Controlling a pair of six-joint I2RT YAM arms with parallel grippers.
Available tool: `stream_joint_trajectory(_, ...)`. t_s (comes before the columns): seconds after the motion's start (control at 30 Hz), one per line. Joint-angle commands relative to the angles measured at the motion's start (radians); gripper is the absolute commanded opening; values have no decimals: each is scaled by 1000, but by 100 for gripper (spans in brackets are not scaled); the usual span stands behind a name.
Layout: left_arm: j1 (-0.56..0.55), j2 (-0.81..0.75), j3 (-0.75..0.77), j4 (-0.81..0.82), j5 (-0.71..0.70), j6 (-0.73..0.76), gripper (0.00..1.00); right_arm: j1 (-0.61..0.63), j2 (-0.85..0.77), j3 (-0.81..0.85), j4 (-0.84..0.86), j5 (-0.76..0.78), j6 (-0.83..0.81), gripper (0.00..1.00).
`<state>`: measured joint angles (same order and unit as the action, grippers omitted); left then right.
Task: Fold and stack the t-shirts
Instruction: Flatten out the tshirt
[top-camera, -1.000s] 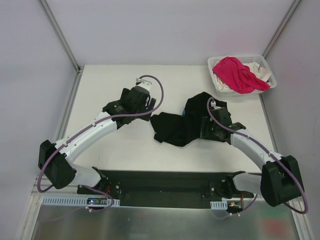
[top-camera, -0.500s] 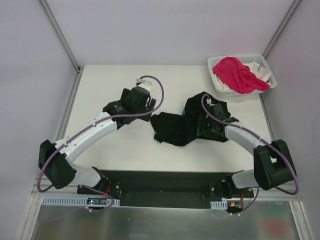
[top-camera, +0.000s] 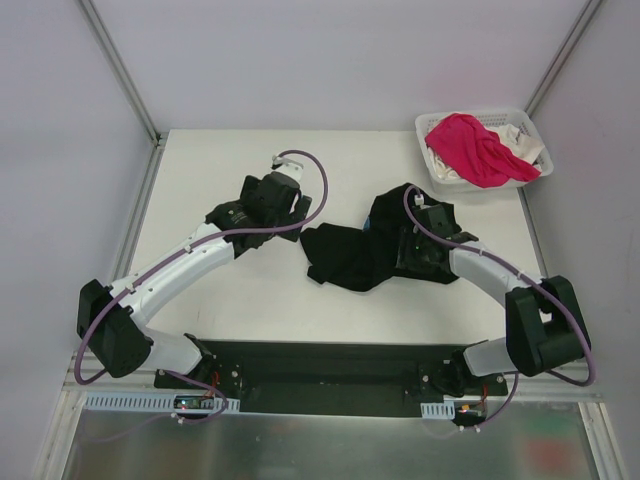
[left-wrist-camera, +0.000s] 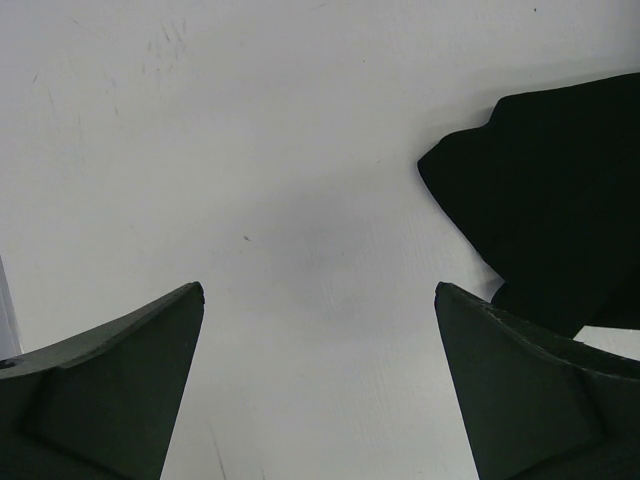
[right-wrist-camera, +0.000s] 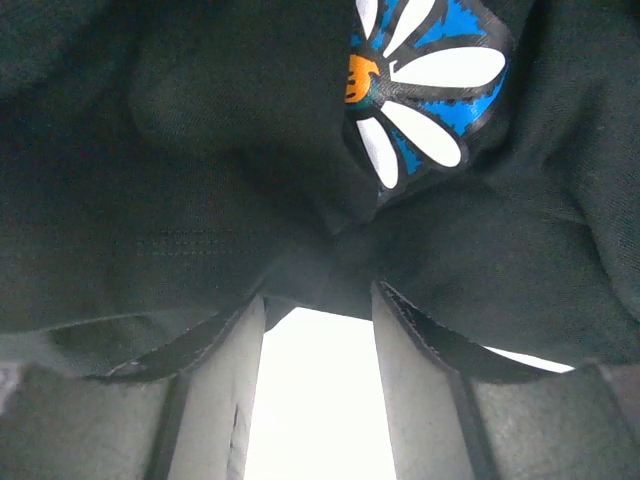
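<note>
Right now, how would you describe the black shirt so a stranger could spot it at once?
On the white table, look just right of centre, nearer than the lattice basket in the far right corner. The black t-shirt lies crumpled there, the only dark shirt, daisy-printed, and the only one outside the basket, which holds the pink t-shirt and the white t-shirt.
</note>
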<state>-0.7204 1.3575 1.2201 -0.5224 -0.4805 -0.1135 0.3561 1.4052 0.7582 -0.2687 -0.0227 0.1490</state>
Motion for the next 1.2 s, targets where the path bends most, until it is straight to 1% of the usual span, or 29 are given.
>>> stream_joint_trajectory(0.0,-8,6,36,-10,-24,17,99,-12,8,33,31,15,-2,47)
stream_joint_trajectory(0.3,-7,5,33,-10,-23,14,99,-20,23,32,42,10,8,36)
stream_joint_trajectory(0.33,-8,2,33,-10,-23,14,99,-20,21,30,43,12,11,33)
stream_joint_trajectory(0.5,-8,-4,32,-11,-21,12,99,-20,38,30,52,4,14,30)
stream_joint_trajectory(0.6,-7,-8,32,-11,-23,14,99,-20,44,33,54,-2,15,27)
stream_joint_trajectory(0.67,-7,-8,33,-11,-23,12,99,-20,44,33,54,0,14,22)
stream_joint_trajectory(0.8,-8,-5,33,-11,-23,11,99,-20,41,35,54,0,15,16)
stream_joint_trajectory(0.87,-8,-1,30,-11,-20,9,99,-20,41,33,54,-2,17,9)
stream_joint_trajectory(0.9,-8,-3,30,-11,-17,6,99,-19,40,33,52,-3,15,8)
stream_joint_trajectory(0.93,-8,-1,27,-11,-15,5,99,-20,34,33,54,-2,14,3)
stream_joint_trajectory(0.97,-8,0,24,-13,-10,0,99,-20,31,33,52,0,15,1)
stream_joint_trajectory(1.17,-11,-1,7,-11,-6,-9,99,-20,-18,36,31,15,9,1)
